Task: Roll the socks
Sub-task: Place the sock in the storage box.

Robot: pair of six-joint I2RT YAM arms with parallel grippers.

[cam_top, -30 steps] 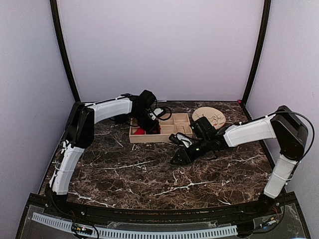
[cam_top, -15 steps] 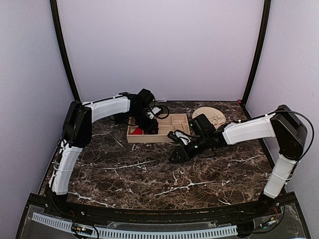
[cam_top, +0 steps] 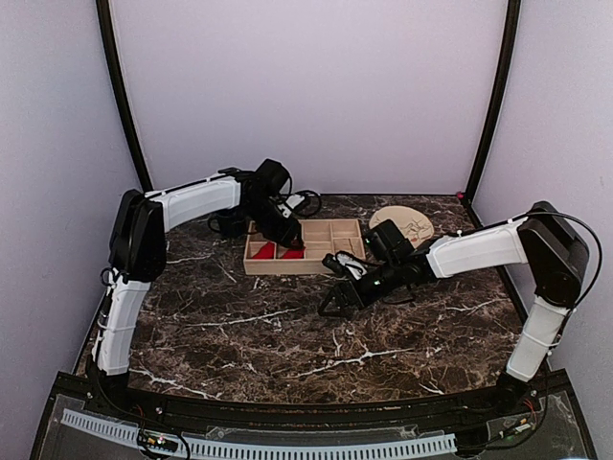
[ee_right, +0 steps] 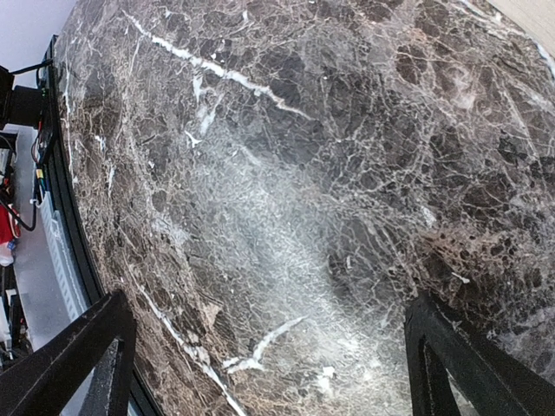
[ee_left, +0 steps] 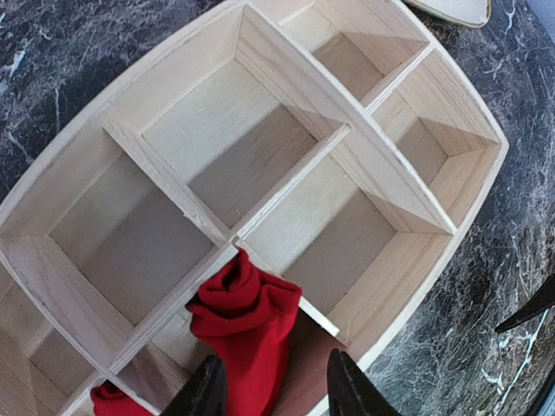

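Left wrist view: my left end effector (ee_left: 273,374) straddles a rolled sock (ee_left: 244,319) in a tray (ee_left: 381,186) compartment, fingers apart, not gripping; I judge it stowed. Second sock (ee_left: 113,401) lies beside it. My right end effector (ee_right: 269,316) hangs wide open and empty over the tabletop (ee_right: 260,173), probably just keeping clear.

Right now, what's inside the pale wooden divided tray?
One bright red fabric sock against a divider, a second red sock in the next compartment. The rest of the tray looks bare. The left gripper partly covers the first sock's end.
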